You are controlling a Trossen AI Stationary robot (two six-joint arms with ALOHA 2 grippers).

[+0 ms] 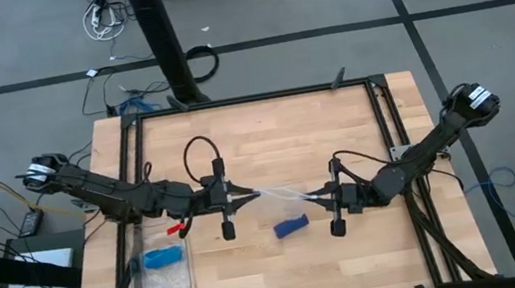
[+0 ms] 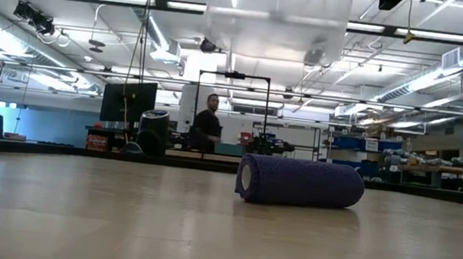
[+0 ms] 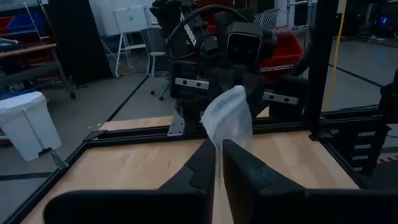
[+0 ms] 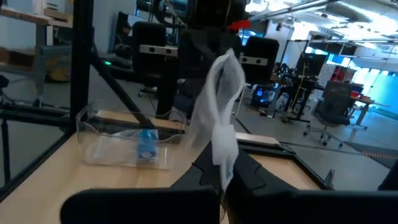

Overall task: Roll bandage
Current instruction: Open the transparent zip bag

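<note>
The bandage (image 1: 290, 226) is a dark navy roll lying on its side on the wooden table, also in the low view (image 2: 299, 182); no gripper touches it. Just beyond it, above the table, a clear plastic bag (image 1: 277, 196) spans between my two grippers. My left gripper (image 1: 245, 198) is shut on the bag's left end and my right gripper (image 1: 310, 195) on its right end. The two arms point level at each other. In the low view the bag (image 2: 278, 18) hangs high over the roll. My left gripper (image 3: 219, 146) pinches one end of the clear bag (image 3: 219, 132) between its two fingers, which come level from the table's left. The bag is lifted clear of the table and runs away toward the other gripper. My right gripper (image 4: 222, 168) pinches the bag's other end (image 4: 225, 152) between its two fingers, level from the table's right. The bag (image 4: 219, 102) stands crumpled beyond the fingers, clear of the table, reaching to the left gripper.
A clear plastic container (image 1: 160, 277) holding a light-blue item (image 1: 162, 256) lies at the near left of the table. Black frame rails (image 1: 252, 101) border the tabletop. A person (image 2: 208, 118) stands far off in the room beyond.
</note>
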